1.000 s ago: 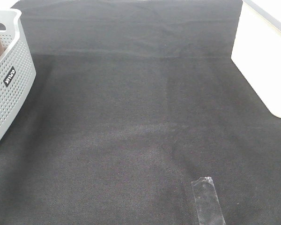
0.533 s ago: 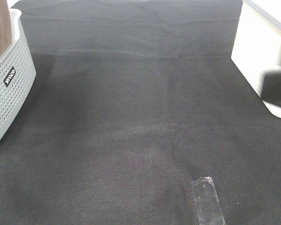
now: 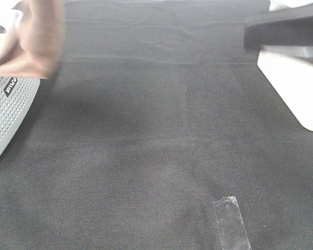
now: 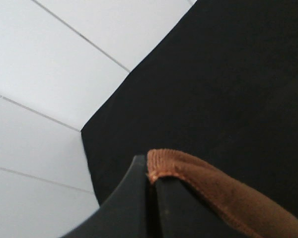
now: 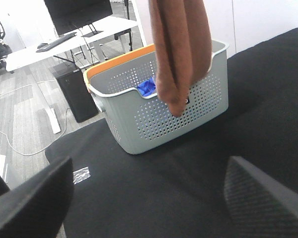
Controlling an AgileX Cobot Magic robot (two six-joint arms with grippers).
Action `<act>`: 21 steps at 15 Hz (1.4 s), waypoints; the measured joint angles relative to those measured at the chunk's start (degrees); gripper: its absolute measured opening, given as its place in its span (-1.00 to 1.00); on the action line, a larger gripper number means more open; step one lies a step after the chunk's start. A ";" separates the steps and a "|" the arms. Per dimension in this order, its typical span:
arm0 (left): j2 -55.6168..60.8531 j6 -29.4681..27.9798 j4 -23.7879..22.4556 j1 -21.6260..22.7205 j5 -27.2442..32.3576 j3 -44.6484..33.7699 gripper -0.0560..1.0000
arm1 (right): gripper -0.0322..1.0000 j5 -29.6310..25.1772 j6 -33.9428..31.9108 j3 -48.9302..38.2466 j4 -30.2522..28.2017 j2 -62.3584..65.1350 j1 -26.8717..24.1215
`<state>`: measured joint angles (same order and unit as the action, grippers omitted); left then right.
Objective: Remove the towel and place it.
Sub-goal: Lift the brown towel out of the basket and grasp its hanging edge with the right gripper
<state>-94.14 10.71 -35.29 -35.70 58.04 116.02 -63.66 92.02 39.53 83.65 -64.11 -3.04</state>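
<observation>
The brown towel hangs blurred at the far left, lifted above the grey perforated basket. In the left wrist view my left gripper is shut on the towel's stitched edge. The right wrist view shows the towel dangling folded in front of the basket, its lower end level with the basket's upper wall. My right gripper is open and empty, well apart from the basket, over the black cloth. In the high view the right arm is a dark blur at the top right.
A white block stands at the right edge of the black table cloth. A strip of clear tape lies near the front. Something blue sits inside the basket, and an orange rim shows behind it.
The towel has risen out of the basket and swung to the right over its rim. The right arm has come into the high view from the right and moved up and leftward.
</observation>
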 joint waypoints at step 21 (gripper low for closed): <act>-3.78 10.71 14.95 -9.97 -3.95 0.06 -0.89 | 0.54 12.49 23.61 16.62 8.19 -38.33 19.14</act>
<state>-97.92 21.43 -20.34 -45.66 54.09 116.08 -51.17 115.62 56.15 91.85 -102.44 16.10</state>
